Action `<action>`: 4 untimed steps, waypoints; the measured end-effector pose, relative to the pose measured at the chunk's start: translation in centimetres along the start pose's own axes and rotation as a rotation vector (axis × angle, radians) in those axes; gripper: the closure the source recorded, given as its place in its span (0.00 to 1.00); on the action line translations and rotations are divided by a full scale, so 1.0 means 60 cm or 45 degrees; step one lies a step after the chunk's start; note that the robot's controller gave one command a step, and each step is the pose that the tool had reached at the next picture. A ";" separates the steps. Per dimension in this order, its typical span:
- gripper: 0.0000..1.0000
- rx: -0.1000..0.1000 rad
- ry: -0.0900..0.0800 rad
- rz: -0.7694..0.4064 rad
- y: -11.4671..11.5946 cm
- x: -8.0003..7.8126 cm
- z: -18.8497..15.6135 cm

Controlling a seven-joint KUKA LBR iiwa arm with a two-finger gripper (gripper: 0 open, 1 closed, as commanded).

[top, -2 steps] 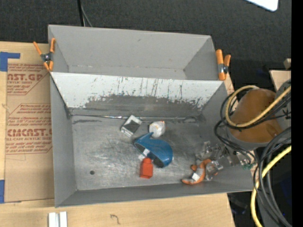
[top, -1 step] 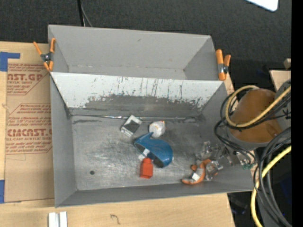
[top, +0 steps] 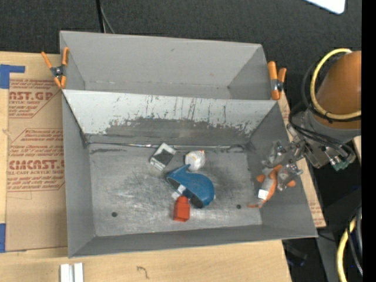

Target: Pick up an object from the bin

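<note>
From my station I saw the tool (top: 271, 181) down at the right side of the grey metal bin (top: 117, 75). It sat low against the sloping right wall, just above where that wall met the floor. The arm (top: 317, 140) came in over the right rim, and its orange cover (top: 343, 81) sat well outside the bin. From my angle the tool read as a tangle of metal with orange and white bits. I could not tell how far open it stood, nor whether it had hold of anything. The loose things lay together near the middle of the floor, to the tool's left and well apart from it. Nearest to it was a blue rounded thing (top: 189, 181) with a dark underside showing at its right end. A small red block (top: 181, 209) lay just beside that thing's lower left edge, closest of all to the front wall, though I could not tell whether the two touched. Just behind the blue thing lay a small white crumpled lump (top: 195, 159). To the left of the lump, close beside it, sat a little square piece in black and grey (top: 163, 155), tilted. The tool was over none of these four, and bare scuffed floor lay between it and the blue thing. The sloping back wall above the cluster was streaked with dark scratches.
</note>
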State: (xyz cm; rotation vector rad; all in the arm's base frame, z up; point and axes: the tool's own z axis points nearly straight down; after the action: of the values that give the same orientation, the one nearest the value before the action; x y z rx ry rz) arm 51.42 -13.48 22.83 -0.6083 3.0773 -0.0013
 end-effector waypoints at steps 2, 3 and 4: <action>0.00 -0.002 0.002 0.001 0.000 0.001 0.001; 0.00 0.002 -0.003 0.010 0.015 0.003 0.090; 0.00 0.000 -0.001 -0.011 0.058 -0.008 0.204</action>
State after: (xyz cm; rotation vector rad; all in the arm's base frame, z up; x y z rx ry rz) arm 50.60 -10.09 10.61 -0.6213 3.0743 -0.0013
